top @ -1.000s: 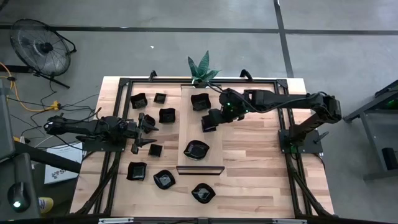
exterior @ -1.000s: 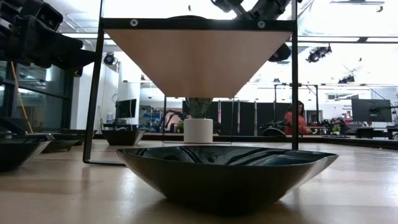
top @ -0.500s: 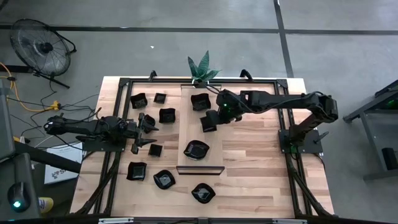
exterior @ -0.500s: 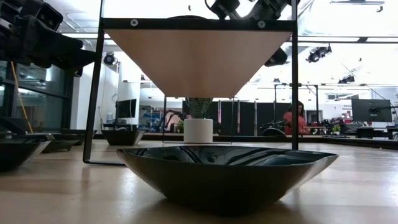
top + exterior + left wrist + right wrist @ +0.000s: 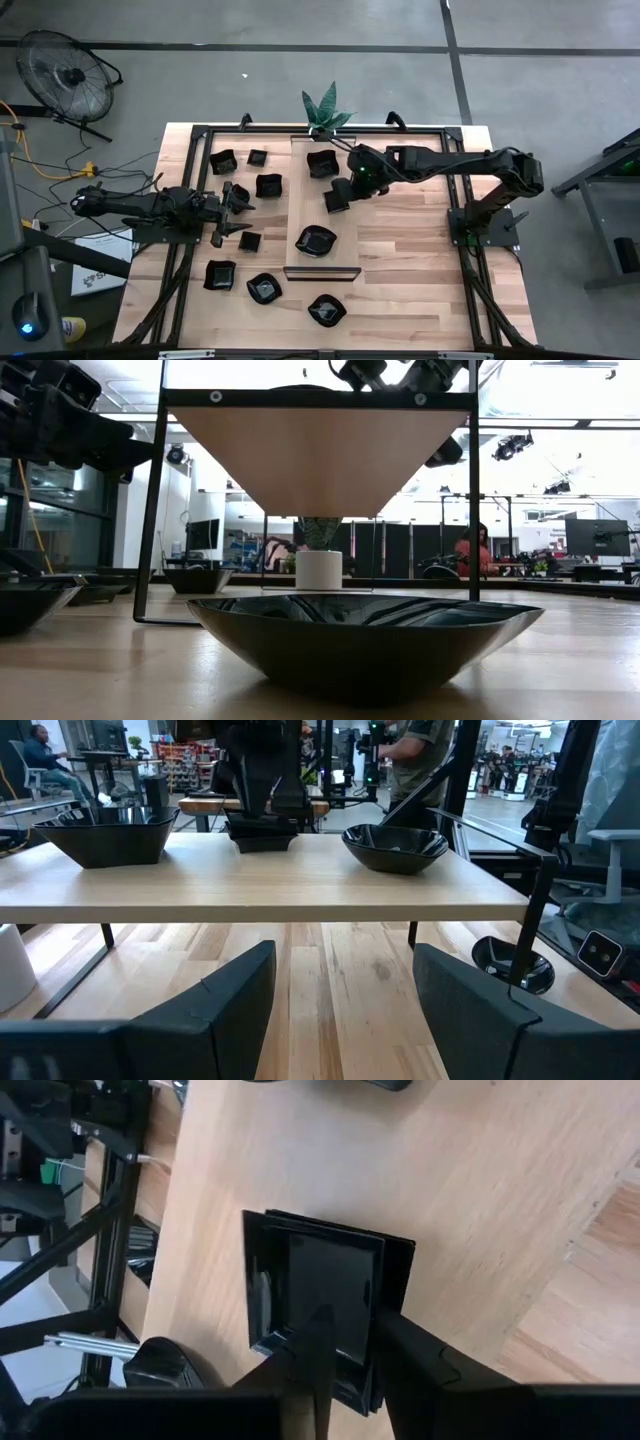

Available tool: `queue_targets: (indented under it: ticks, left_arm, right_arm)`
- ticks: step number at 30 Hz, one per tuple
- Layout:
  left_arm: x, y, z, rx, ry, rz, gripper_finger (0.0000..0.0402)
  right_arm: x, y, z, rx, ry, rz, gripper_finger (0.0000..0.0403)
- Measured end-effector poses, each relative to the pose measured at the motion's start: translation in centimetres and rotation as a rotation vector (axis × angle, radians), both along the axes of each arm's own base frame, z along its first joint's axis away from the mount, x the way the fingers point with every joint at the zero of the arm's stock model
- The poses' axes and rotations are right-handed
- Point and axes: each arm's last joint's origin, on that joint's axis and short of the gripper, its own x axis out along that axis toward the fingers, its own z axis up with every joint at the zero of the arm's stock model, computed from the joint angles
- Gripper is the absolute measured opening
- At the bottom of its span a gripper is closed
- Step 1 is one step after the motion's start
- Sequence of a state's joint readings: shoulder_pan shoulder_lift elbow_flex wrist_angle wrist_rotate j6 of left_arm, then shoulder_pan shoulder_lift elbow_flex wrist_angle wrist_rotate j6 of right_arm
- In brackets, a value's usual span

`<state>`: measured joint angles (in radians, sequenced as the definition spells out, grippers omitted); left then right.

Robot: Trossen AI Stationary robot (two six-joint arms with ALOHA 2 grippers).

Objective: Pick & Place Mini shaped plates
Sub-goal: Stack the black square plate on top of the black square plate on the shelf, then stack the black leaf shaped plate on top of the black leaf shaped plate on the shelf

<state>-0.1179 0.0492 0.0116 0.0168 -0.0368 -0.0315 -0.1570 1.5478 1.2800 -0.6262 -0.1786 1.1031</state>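
Three mini shaped plates lie on the raised pale board (image 5: 305, 205): a square one (image 5: 322, 163) at the far end, a square one (image 5: 336, 200) in the middle, and a wavy-rimmed one (image 5: 316, 240) nearer. My right gripper (image 5: 355, 1342) slants down over the middle square plate (image 5: 320, 1285), open, one finger inside it and one outside its rim. The plate rests flat on the board. My left gripper (image 5: 236, 206) waits open and level at the table's left, among several more black plates (image 5: 268, 185). My right gripper stands astride one side wall (image 5: 377, 1335) of the middle square plate, one finger (image 5: 320, 1342) over the plate's hollow and the other (image 5: 405, 1345) outside the wall. It comes slanting down from the table's right. Whether either finger touches the wall I cannot tell.
Black frame bars (image 5: 190, 200) run along the table's sides. A potted plant (image 5: 325, 108) stands at the far edge behind the board. More plates lie near the front edge (image 5: 327, 309) (image 5: 264, 288). The bare wooden tabletop (image 5: 410, 250) stretches right of the board.
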Motion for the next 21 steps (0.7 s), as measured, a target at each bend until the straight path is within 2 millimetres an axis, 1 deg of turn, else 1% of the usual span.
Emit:
queue_targets:
  ticks: [6,14,18,21]
  left_arm:
    - [0.0,0.0,0.0,0.0,0.0,0.0,0.0234]
    - [0.0,0.0,0.0,0.0,0.0,0.0,0.0234]
    - [0.0,0.0,0.0,0.0,0.0,0.0,0.0234]
    - [0.0,0.0,0.0,0.0,0.0,0.0,0.0234]
  right_arm:
    - [-0.4,0.0,0.7,-0.04,-0.025,0.024,0.0078]
    - [-0.9,0.4,1.0,-0.086,-0.012,0.061,0.0081]
    - [-1.2,0.8,1.2,-0.101,-0.01,0.089,0.0081]
    - [-1.8,1.5,2.0,-0.113,-0.024,0.103,0.0081]
